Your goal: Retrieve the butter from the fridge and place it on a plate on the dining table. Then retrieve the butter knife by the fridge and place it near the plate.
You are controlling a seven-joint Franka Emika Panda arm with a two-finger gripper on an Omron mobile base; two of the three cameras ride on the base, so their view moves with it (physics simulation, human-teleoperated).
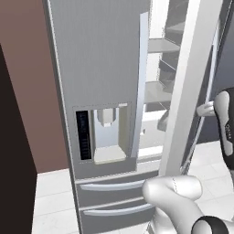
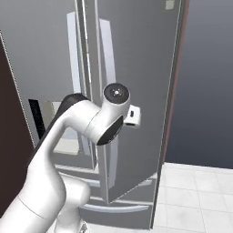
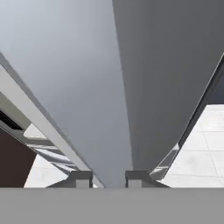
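Observation:
The grey fridge (image 1: pixel 100 55) fills the space ahead; its left door carries the water dispenser (image 1: pixel 107 132). Its right door (image 2: pixel 136 54) stands partly swung out, and inner shelves (image 1: pixel 160 45) show through the gap. My arm reaches to that door's long pale handle (image 2: pixel 105 54) at about mid height. In the hand view my gripper (image 3: pixel 108 179) is open, and a pale strip of the door's handle runs between its fingertips (image 3: pixel 81 178). The butter, the plate, the dining table and the butter knife are out of view.
Two drawers (image 1: pixel 109 185) sit under the fridge doors. A brown wall (image 1: pixel 27 68) and a dark panel stand to the fridge's left. Right of the swung door are a dark blue-grey wall (image 2: pixel 209 82) and white tiled floor (image 2: pixel 195 191).

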